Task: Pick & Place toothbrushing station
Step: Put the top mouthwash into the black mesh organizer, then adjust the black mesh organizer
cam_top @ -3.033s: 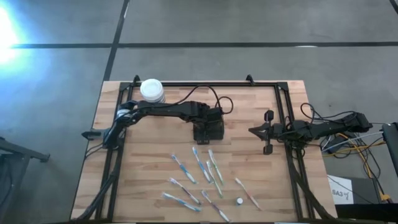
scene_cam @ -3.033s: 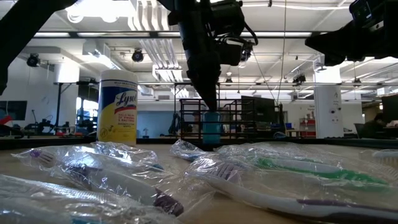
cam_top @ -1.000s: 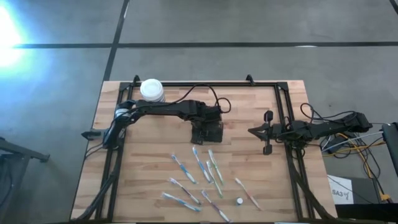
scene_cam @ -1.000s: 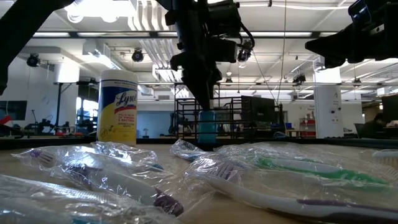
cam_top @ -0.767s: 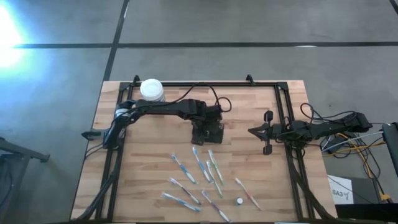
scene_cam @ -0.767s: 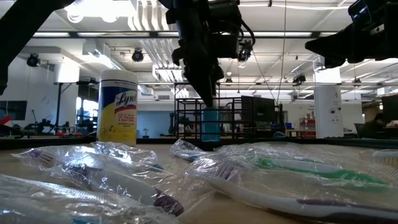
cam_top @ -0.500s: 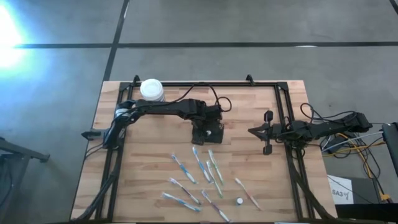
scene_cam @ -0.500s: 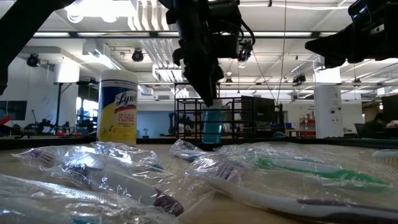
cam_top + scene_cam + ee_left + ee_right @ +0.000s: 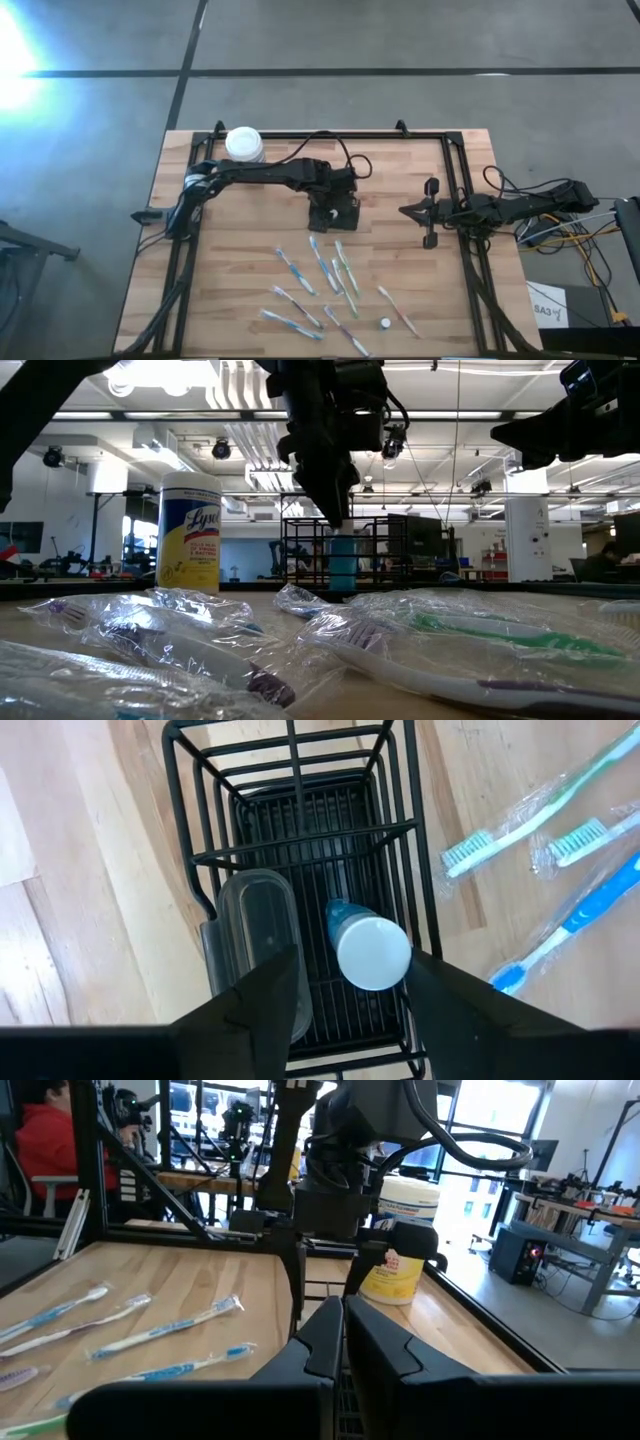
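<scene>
Nearest the table's front edge, we are seeing wrapped toothbrushes [image 9: 322,285] lying scattered, with a small white cap [image 9: 385,323] among them. Just beyond them, at mid-table, our left gripper [image 9: 345,990] is hovering directly over the toothbrushing station [image 9: 334,209], its fingers [image 9: 262,1005] spread apart and gripping nothing. That black wire holder is carrying a blue tube with a white cap [image 9: 368,947] and a clear case [image 9: 258,935] side by side. Over at the right, our right gripper [image 9: 404,210] is waiting, clenched on nothing. Farthest back, at the left corner, a white-lidded jar [image 9: 244,145] is standing.
</scene>
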Available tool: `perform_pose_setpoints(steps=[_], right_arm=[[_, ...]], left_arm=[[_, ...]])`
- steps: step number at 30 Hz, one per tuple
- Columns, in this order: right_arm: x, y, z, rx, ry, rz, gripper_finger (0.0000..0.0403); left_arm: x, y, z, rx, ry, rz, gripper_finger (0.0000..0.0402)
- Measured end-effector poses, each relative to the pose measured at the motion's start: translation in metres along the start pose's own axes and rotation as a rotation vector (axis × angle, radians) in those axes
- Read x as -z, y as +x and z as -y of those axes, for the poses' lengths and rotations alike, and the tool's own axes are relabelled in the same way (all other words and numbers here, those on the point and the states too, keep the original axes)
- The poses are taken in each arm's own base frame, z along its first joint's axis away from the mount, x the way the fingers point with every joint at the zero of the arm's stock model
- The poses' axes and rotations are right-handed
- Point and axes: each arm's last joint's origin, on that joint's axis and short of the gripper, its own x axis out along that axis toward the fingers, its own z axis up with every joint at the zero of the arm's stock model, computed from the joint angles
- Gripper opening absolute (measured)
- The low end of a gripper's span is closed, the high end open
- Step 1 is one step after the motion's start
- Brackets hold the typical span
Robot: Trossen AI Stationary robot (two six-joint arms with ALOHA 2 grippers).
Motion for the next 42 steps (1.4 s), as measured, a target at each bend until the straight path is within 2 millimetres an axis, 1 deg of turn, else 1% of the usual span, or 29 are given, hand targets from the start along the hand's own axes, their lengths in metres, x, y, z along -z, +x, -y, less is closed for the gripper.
perform_pose_setpoints(steps=[9, 15, 17, 20, 23, 26, 28, 30, 34, 36, 37, 39, 42], right_arm=[[0.0, 0.0, 0.0, 0.0, 0.0, 0.0, 0.0013], [0.0, 0.0, 0.0, 0.001, 0.0, 0.0, 0.0013], [0.0, 0.0, 0.0, 0.001, 0.0, 0.0, 0.0013], [0.0, 0.0, 0.0, 0.0, 0.0, 0.0, 0.0013], [0.0, 0.0, 0.0, 0.0, 0.0, 0.0, 0.0013], [0.0, 0.0, 0.0, 0.0, -0.001, -0.005, 0.0013], [0.001, 0.0, 0.0, -0.001, -0.002, -0.009, 0.0013], [0.002, 0.0, 0.0, -0.004, 0.01, -0.018, 0.0013], [0.002, 0.0, 0.0, -0.005, 0.021, -0.023, 0.0013], [0.002, 0.0, 0.0, -0.005, 0.036, -0.023, 0.0013], [0.002, 0.0, 0.0, -0.006, 0.039, -0.023, 0.0013], [0.002, 0.0, -0.001, -0.017, 0.057, -0.022, 0.0013], [0.004, 0.002, -0.004, -0.111, 0.082, -0.04, 0.0012]], left_arm=[[0.002, -0.008, 0.001, 0.002, 0.0, -0.004, 0.0188], [0.001, -0.023, 0.002, -0.015, -0.001, 0.038, 0.0188], [0.001, -0.032, 0.003, -0.023, 0.0, 0.057, 0.0188], [0.003, -0.051, 0.004, -0.038, -0.024, 0.089, 0.0188], [0.011, -0.078, 0.006, -0.057, -0.083, 0.139, 0.0184], [0.029, -0.096, 0.013, -0.077, -0.151, 0.201, 0.0166], [0.048, -0.098, 0.022, -0.085, -0.203, 0.244, 0.0144], [0.071, -0.093, 0.031, -0.097, -0.267, 0.298, 0.0118], [0.123, -0.079, 0.052, -0.19, -0.441, 0.434, 0.0053], [0.148, -0.068, 0.061, -0.24, -0.563, 0.509, 0.002], [0.16, -0.062, 0.065, -0.255, -0.63, 0.544, 0.0011], [0.178, -0.049, 0.072, -0.246, -0.729, 0.624, 0.0008], [0.199, -0.029, 0.084, -0.213, -0.771, 0.706, 0.0006]])
